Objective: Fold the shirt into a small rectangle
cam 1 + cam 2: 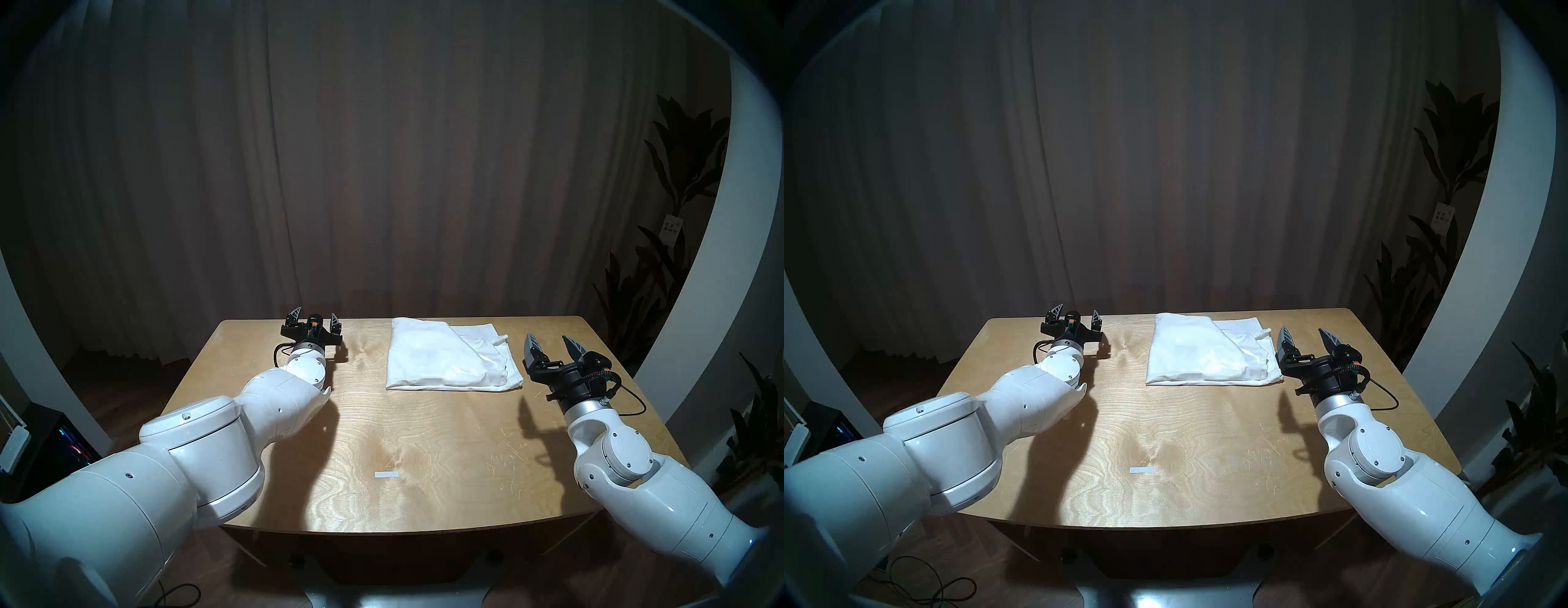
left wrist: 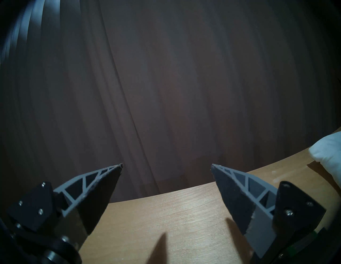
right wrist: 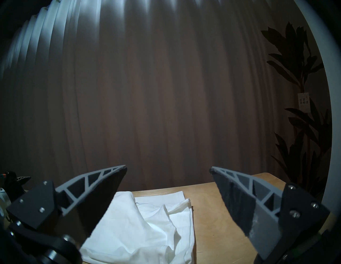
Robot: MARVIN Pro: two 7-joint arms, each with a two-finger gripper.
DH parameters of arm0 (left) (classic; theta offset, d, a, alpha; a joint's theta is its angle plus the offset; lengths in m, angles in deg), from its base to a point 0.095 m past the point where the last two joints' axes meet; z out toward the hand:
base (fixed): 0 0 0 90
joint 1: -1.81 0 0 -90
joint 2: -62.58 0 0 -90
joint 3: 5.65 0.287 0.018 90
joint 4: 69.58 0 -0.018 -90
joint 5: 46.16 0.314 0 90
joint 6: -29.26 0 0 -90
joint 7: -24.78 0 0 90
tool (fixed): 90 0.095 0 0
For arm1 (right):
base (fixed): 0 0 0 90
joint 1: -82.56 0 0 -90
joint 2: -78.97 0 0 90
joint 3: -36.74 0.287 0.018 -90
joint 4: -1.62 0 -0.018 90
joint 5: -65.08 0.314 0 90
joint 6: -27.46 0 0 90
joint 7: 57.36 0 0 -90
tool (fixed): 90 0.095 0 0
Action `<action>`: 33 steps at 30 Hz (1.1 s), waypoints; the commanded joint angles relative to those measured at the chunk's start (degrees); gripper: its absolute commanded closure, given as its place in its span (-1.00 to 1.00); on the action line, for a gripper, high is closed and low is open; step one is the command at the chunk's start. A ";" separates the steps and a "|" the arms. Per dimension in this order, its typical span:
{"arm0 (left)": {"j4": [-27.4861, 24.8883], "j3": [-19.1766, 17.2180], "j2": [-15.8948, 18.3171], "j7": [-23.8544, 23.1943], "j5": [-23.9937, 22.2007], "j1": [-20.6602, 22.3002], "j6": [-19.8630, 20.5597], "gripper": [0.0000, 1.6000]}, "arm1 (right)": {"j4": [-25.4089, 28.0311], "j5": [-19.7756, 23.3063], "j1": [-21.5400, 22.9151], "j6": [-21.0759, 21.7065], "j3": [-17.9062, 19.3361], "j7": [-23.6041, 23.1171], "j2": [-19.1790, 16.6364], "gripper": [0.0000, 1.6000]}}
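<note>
shirt (image 1: 445, 354) folded on table (image 1: 424, 446) | left gripper (image 1: 316, 318) spread, empty | right gripper (image 1: 553, 346) spread, seemingly empty

The desk (image 1: 424, 429) is lying mostly bare: its whole near half and middle are offering open passage, broken only by a flat tape strip (image 1: 387, 474) near the front edge. The shirt (image 1: 445, 354), folded into a low stack, is occupying the far centre-right. The left gripper (image 1: 315, 317), jaws spread and holding nothing, is hovering over the far left edge, well apart from the cloth, with bare wood between. The right gripper (image 1: 550, 342), jaws spread too, is hanging just beside the shirt's right edge. A curtain (image 1: 382, 148) is closing off the space beyond the far edge, and a plant (image 1: 662, 263) is standing past the far right corner.
</note>
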State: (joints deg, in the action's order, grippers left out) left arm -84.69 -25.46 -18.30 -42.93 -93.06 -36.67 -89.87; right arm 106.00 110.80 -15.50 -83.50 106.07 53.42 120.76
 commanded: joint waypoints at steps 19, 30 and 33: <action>-3.59 -2.33 7.72 -6.53 -1.43 -1.61 -6.71 -1.00 | -3.08 0.33 6.29 5.26 -0.17 -2.15 1.21 -1.00; -6.03 -2.78 10.00 -10.24 -2.73 -3.32 -8.89 -1.00 | -6.92 1.77 8.49 7.71 0.29 -2.98 1.90 -1.00; -6.67 -2.89 10.47 -11.08 -3.02 -3.65 -9.35 -1.00 | -7.78 2.21 9.12 8.30 0.33 -3.21 2.13 -1.00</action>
State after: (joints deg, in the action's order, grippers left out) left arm -89.79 -27.98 -9.47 -52.39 -95.89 -40.46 -97.28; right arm 98.64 112.51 -9.00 -75.62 105.59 50.54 122.61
